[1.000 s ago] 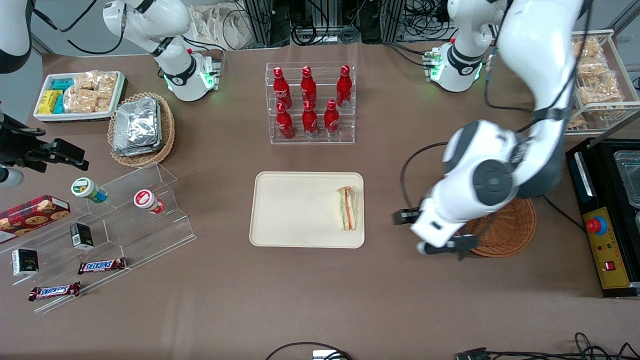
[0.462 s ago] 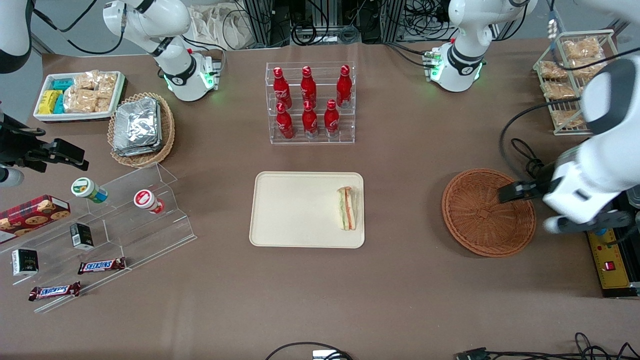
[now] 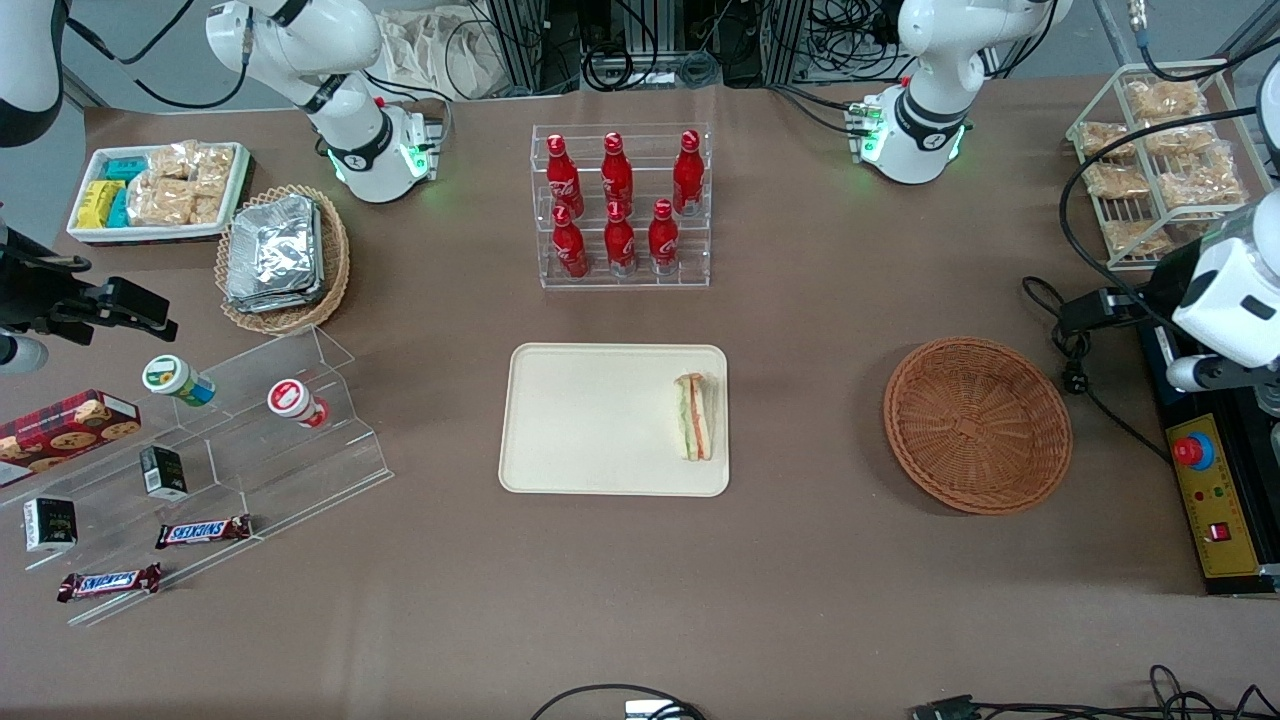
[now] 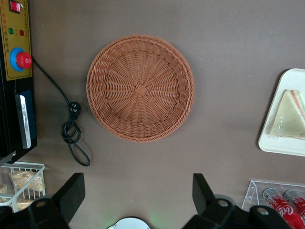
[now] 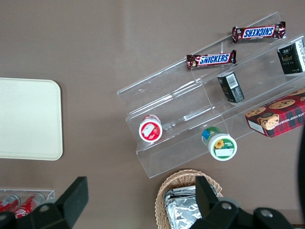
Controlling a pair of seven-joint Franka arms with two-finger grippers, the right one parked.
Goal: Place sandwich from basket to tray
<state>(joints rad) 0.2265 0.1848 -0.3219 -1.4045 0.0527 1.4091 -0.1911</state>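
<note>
Desk [image 3: 820,560]: plain matte brown.
Tray [image 3: 590,420]: cream-beige, unpatterned.
Sandwich [image 3: 694,417]: pale bread, green and orange-red filling stripes.
Basket [image 3: 977,425]: reddish-brown wicker, radial weave from a small square centre.
Claw [image 4: 136,202], high above the desk near the basket: black fingers set wide apart; white arm shell.
Bottles [image 3: 618,200]: red with white script, in a clear rack.
Second basket [image 3: 285,258]: lighter tan wicker, holding crinkled silver foil packs.
Snack tray [image 3: 155,190]: white, with yellow, teal and golden packets.
Control box [image 3: 1215,510]: black, yellow panel, red button.
Chocolate bars [image 3: 203,531]: dark brown wrappers, blue-and-white lettering.
Cookie box [image 3: 65,425]: red tartan.
</note>
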